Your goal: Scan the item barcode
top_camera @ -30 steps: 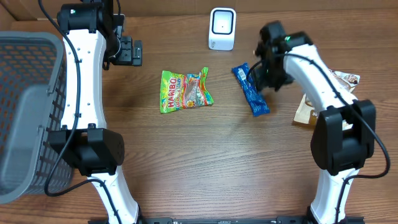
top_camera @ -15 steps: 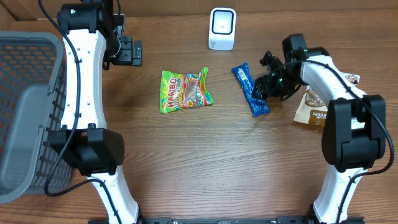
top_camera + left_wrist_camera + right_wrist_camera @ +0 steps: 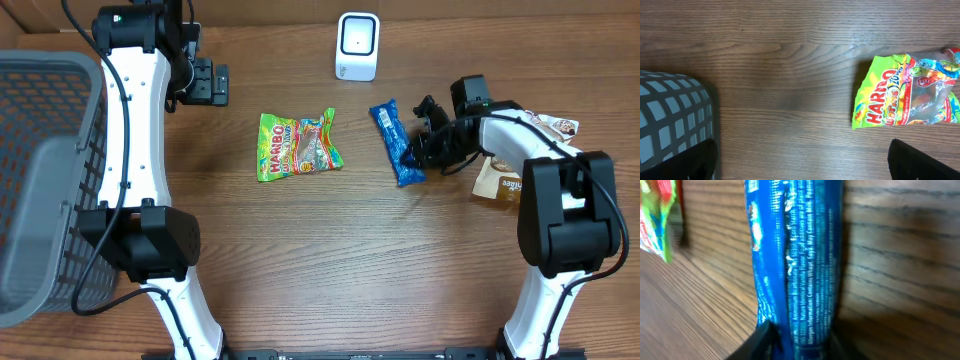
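Observation:
A blue snack packet point(image 3: 397, 145) lies on the wooden table, right of centre. My right gripper point(image 3: 422, 150) reaches in low from the right and is closing on the packet's lower end. In the right wrist view the packet point(image 3: 795, 255) fills the middle, printed side up, and runs down into the gripper point(image 3: 800, 342), with a dark finger point(image 3: 762, 340) pressed against its left edge. The white barcode scanner point(image 3: 357, 46) stands at the back centre. My left gripper point(image 3: 205, 82) hangs open and empty at the back left; the left wrist view shows it point(image 3: 801, 160) over bare wood.
A green Haribo bag point(image 3: 298, 145) lies left of the blue packet and also shows in the left wrist view point(image 3: 907, 92). A grey mesh basket point(image 3: 40, 180) fills the left edge. A brown packet point(image 3: 500, 180) and another small packet point(image 3: 555, 125) lie at the right.
The right gripper came down from above to the packet's right side and is closing on its lower end. The packet has shifted slightly left. The left arm has not moved.

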